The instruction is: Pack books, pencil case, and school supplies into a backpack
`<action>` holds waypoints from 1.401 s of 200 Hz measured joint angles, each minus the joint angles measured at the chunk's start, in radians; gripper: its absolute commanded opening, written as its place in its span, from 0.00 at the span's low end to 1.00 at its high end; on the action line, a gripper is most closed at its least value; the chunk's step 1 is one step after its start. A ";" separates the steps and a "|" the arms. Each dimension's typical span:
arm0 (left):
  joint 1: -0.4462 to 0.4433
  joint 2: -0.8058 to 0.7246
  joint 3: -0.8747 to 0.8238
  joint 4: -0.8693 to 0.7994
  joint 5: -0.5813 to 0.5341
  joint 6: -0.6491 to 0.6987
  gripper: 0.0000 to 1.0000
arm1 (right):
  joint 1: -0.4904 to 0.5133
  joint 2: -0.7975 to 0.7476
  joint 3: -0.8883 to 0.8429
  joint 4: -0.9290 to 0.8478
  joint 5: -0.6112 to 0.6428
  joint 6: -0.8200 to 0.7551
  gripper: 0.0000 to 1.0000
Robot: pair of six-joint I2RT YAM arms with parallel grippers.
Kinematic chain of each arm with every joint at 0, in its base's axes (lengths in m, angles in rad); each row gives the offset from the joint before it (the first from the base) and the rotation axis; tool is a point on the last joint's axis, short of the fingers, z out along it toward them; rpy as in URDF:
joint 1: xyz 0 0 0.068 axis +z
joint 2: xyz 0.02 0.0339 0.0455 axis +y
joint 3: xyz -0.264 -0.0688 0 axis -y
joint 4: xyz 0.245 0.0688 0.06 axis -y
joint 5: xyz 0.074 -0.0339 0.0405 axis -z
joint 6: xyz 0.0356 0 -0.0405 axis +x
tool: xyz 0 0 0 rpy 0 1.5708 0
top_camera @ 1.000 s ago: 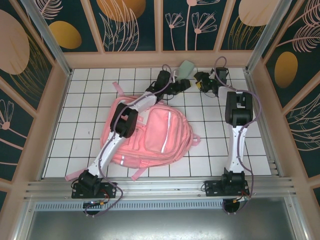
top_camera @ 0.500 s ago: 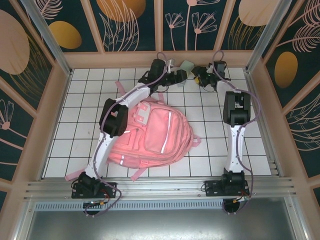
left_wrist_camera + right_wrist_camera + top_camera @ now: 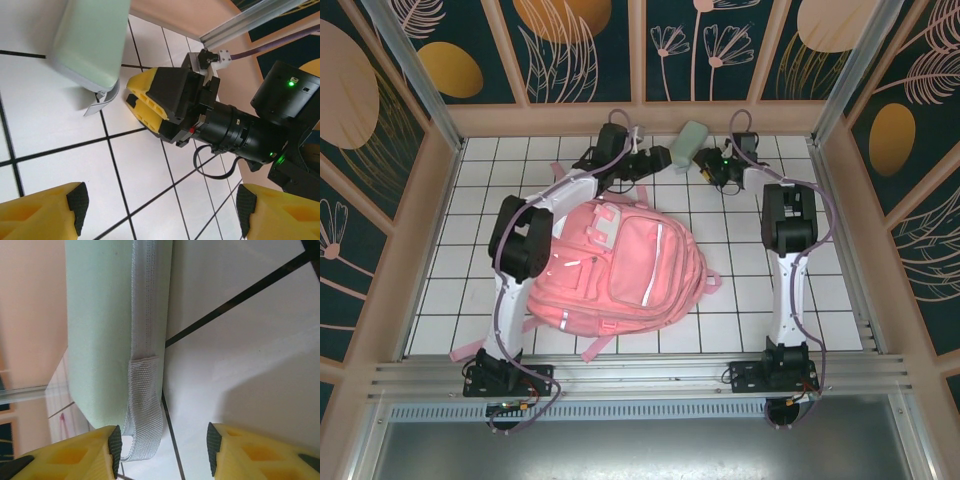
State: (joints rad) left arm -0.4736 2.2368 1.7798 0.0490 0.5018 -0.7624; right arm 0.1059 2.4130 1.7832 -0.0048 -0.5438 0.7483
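- The pencil case (image 3: 688,147) lies flat on the white-tiled counter (image 3: 800,290) at its far edge, just beside the back wall (image 3: 640,118).
- The left jaws and the right jaws have the case between them. From above, the left jaws sit just on its left side and the right jaws just on its right, near its nearer end.
- The left jaws stand wide open and hold nothing. In the left wrist view the two yellow fingertips (image 3: 50,215) sit at the bottom corners with only bare tile between them.
- In that view the case lies ahead of the left jaws and off to one side, outside their gap and apart from both tips.
- The right jaws are partly open and grip nothing. Bare tile and a dark grout line show between their fingertips (image 3: 75,455).
- In the right wrist view the case runs lengthwise ahead of the right jaws, its rounded end just in front of the finger on the picture's left and not inside the gap.
- The pale zip (image 3: 146,305) runs along the side of the case. The woven pull tab (image 3: 145,410) hangs off its end, reaching just beside that finger's dark pad; whether they touch cannot be told.
- The backpack (image 3: 620,265) lies front side up in the middle of the counter, well apart from the case, with the left arm reaching over its upper left part.
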 measured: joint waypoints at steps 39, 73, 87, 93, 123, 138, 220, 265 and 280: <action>0.024 -0.144 -0.152 0.021 -0.010 -0.002 0.79 | 0.033 0.000 0.032 -0.074 0.106 -0.045 0.46; 0.037 -0.254 -0.259 0.048 -0.009 -0.001 0.79 | 0.066 0.001 0.051 -0.111 0.155 -0.067 0.43; 0.040 -0.283 -0.296 0.060 -0.009 -0.001 0.79 | 0.087 0.001 0.053 -0.117 0.169 -0.076 0.41; 0.042 -0.296 -0.314 0.063 -0.009 -0.001 0.79 | 0.096 0.001 0.053 -0.120 0.171 -0.080 0.41; 0.044 -0.335 -0.382 0.072 -0.009 -0.001 0.80 | 0.134 0.001 0.052 -0.126 0.203 -0.087 0.36; 0.044 -0.349 -0.406 0.072 -0.008 -0.001 0.80 | 0.141 0.001 0.051 -0.128 0.211 -0.085 0.32; 0.048 -0.376 -0.431 0.079 -0.004 0.000 0.81 | 0.155 0.023 0.096 -0.187 0.238 -0.055 0.06; 0.048 -0.376 -0.433 0.078 -0.001 0.005 0.81 | 0.167 0.040 0.123 -0.209 0.251 -0.036 0.00; 0.048 -0.376 -0.433 0.078 -0.001 0.011 0.80 | 0.166 0.014 0.063 -0.158 0.256 -0.035 0.00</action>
State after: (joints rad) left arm -0.4252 1.8610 1.3472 0.1268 0.5007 -0.7517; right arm 0.2722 2.4268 1.8465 -0.1627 -0.2878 0.7128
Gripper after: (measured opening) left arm 0.804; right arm 0.053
